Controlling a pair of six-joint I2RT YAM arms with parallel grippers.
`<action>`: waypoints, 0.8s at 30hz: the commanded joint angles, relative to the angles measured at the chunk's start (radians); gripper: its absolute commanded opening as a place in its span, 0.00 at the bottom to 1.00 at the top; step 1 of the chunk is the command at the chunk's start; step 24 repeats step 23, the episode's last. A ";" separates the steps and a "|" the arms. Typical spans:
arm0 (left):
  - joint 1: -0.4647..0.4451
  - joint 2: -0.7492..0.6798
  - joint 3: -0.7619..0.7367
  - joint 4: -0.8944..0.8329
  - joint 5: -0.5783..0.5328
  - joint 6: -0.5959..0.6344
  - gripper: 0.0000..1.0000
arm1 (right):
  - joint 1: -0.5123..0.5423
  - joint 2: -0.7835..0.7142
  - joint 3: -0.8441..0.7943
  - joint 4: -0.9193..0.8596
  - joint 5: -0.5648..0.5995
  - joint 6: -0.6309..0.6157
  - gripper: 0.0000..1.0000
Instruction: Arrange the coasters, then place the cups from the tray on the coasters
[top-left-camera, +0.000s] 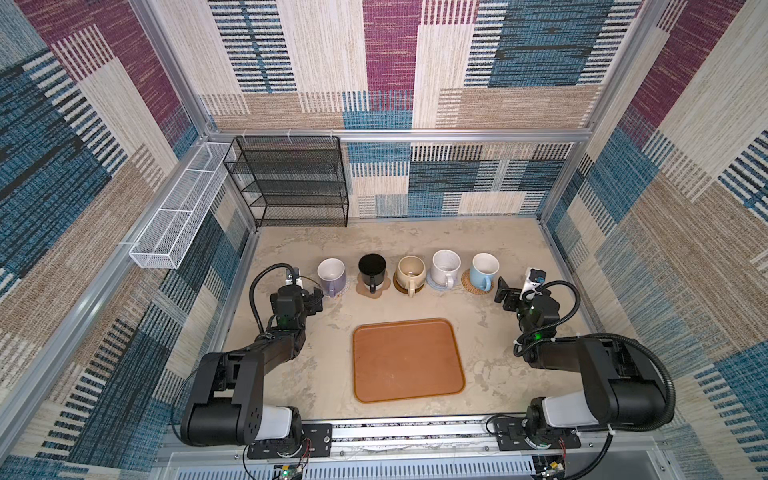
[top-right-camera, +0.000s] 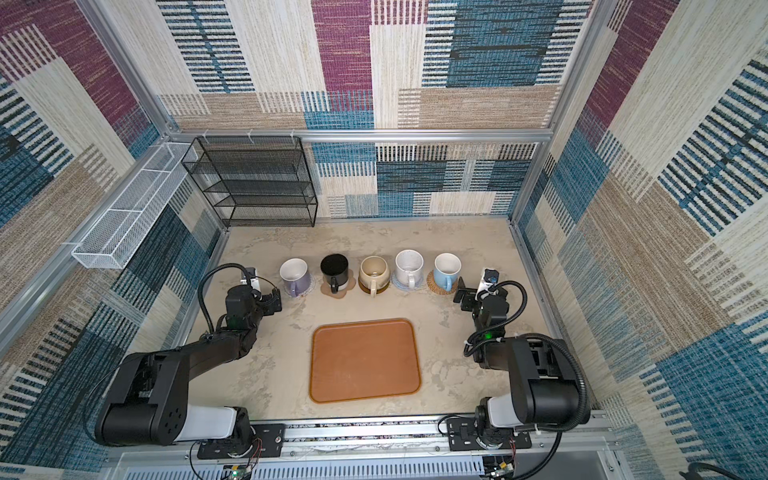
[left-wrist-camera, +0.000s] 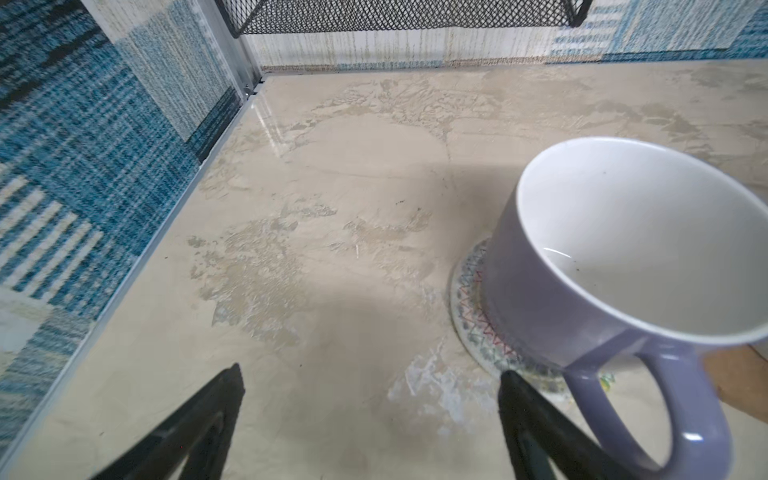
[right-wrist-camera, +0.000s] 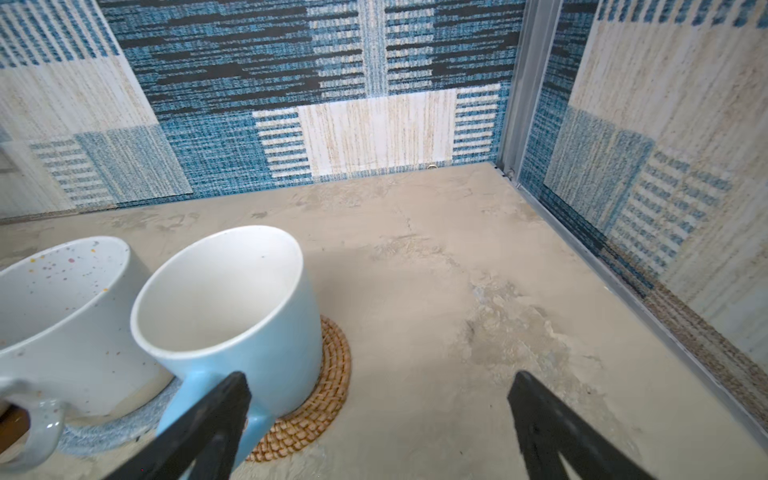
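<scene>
Mugs in one row across mid-frame in both top views, each upright on a coaster: lavender mug (top-left-camera: 331, 274) on pale patterned coaster (left-wrist-camera: 467, 299), black mug (top-left-camera: 372, 269) on cork flower coaster (top-left-camera: 365, 293), beige mug (top-left-camera: 410, 272) on dark wooden disc (top-left-camera: 398, 286), speckled mug (top-left-camera: 445, 266) on blue woven coaster (right-wrist-camera: 112, 432), light blue mug (top-left-camera: 484, 270) on rattan coaster (right-wrist-camera: 332, 374). Tray (top-left-camera: 407, 359) below the row, apart. Left gripper (left-wrist-camera: 372, 371), jaws wide, empty, just beside lavender mug; right gripper (right-wrist-camera: 380, 374) same, just beside light blue mug.
</scene>
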 joint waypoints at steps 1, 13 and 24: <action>0.009 0.078 -0.041 0.243 0.076 0.014 0.98 | 0.000 0.028 -0.004 0.155 -0.042 -0.020 1.00; 0.038 0.100 0.001 0.190 0.134 0.004 0.99 | 0.000 0.080 -0.045 0.267 -0.080 -0.036 1.00; 0.041 0.111 0.018 0.169 0.174 0.014 0.99 | 0.002 0.077 -0.045 0.267 -0.080 -0.037 1.00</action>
